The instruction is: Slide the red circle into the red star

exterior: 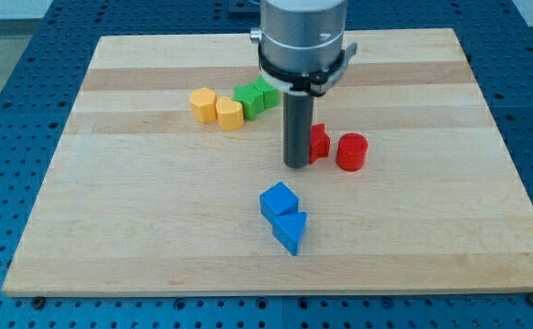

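The red circle (351, 152) is a short red cylinder standing right of the board's middle. The red star (319, 143) sits just to its left, partly hidden behind my rod, with a narrow gap between the two. My tip (296, 165) rests on the board right at the star's left side, touching or nearly touching it. The rod rises to the silver arm body at the view's top.
A blue cube (279, 201) and a blue triangle (290, 232) lie together below my tip. Two yellow blocks (217, 109) and two green blocks (254, 97) sit up and to the left. The wooden board (111, 201) ends on a blue pegboard table.
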`<state>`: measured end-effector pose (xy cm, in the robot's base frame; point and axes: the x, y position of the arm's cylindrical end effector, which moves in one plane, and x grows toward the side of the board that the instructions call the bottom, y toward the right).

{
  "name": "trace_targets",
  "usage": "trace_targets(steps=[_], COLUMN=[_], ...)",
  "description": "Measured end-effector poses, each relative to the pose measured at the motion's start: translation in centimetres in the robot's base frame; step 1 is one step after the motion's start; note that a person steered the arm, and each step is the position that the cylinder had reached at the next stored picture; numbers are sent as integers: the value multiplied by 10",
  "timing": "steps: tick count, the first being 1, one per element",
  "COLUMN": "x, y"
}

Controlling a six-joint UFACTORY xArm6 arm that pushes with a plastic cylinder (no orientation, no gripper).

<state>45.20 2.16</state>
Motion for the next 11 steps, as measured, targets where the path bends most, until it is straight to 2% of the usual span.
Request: trace_targets(steps=[2,5,7,11], x=[9,59,19,15], y=[19,79,96,77])
